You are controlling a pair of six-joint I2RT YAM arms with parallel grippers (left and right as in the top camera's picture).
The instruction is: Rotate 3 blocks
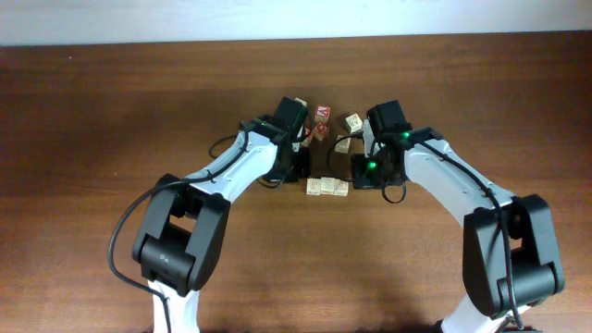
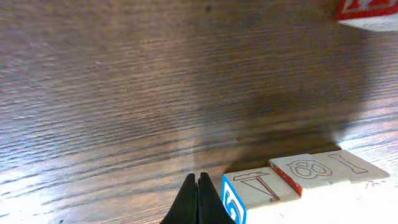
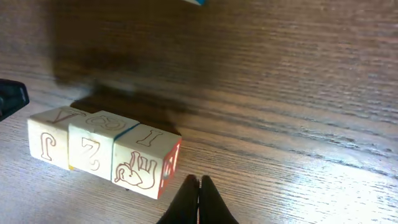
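Three pale wooden blocks lie side by side in a row at the table's middle. In the left wrist view the nearest block shows a blue end face, and the other two follow it to the right. From the right wrist I see the same row: a J block, a Z block and an elephant block with a red side. My left gripper is shut and empty just off the row's left end. Off the right end, my right gripper is also shut and empty.
Behind the row lie loose blocks: three red-faced ones and three pale ones. One red block shows at the left wrist view's top right. Both arms crowd the row from either side.
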